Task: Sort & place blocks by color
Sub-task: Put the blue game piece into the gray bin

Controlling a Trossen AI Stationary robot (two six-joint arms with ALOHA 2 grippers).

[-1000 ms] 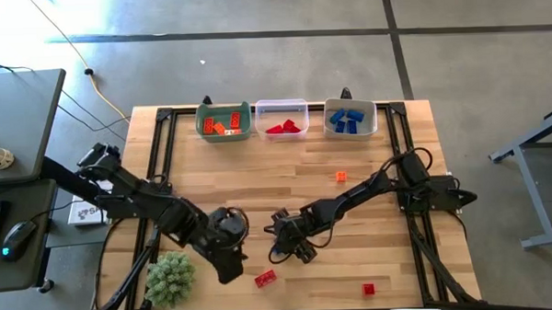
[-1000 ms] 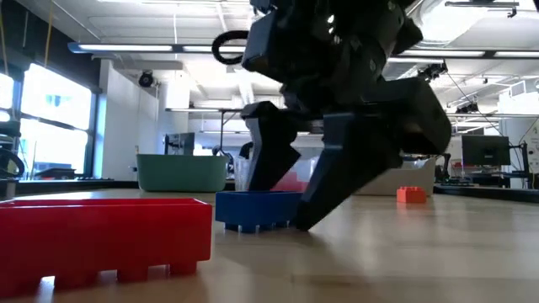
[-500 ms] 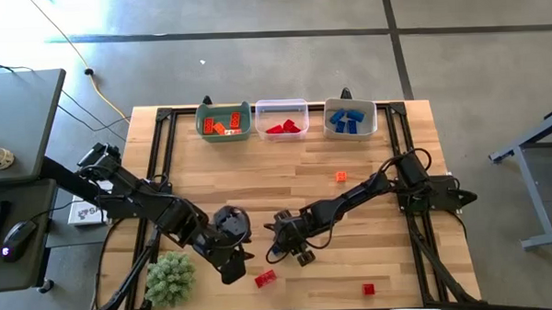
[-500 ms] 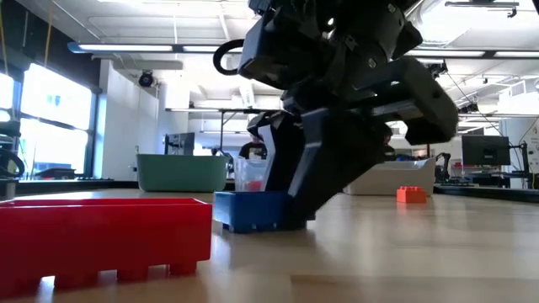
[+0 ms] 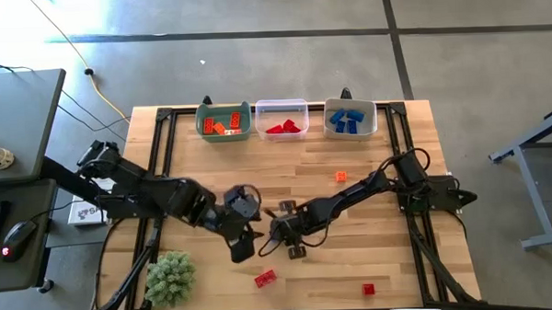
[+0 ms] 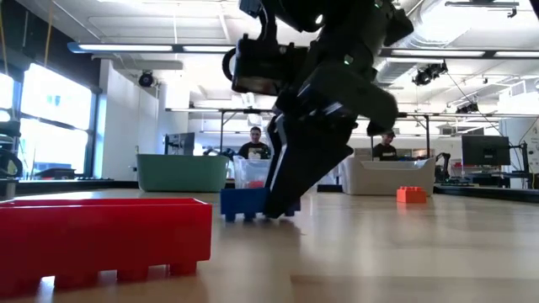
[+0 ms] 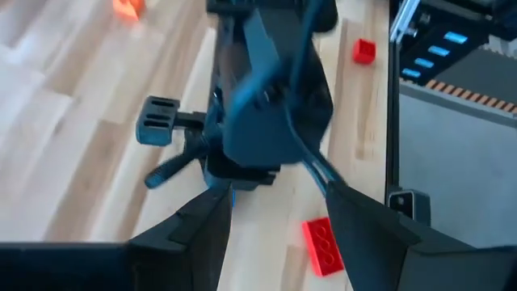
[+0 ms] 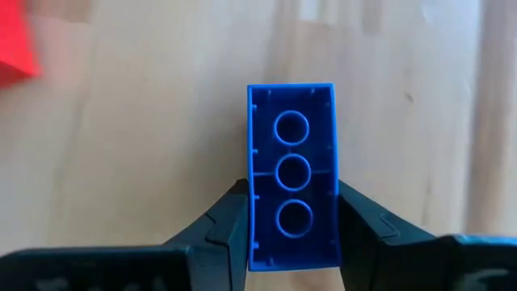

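Far left, near the front edge of the table [image 5: 370,202]: a green spiky ball [image 5: 169,277], not part of the sorting. Next to it, the left gripper [image 5: 242,241] hovering well above the wood, fingers part open and holding nothing, with a red brick [image 5: 265,279] lying loose just past it. Very close to the other arm; a careless swing could knock the two together or sweep that red brick off the front edge.

Centre: the right gripper [image 8: 292,220] clamped on a blue brick [image 8: 292,174], fingers pressed to its long sides, underside and its three round sockets facing the wrist camera. Only the near end gripped, most of the brick sticking out in front, so a quick lift or turn could lever it loose. In the low view, the blue brick [image 6: 246,203] at or just above the wood, so dragging could snag it.

At the back: three bins, blue bin [image 5: 373,120] rightmost. Overshoot risks a drop beside the red bin [image 5: 258,123].

Right side: an orange brick [image 5: 340,177] and another small red brick [image 5: 368,288] waiting, well apart.
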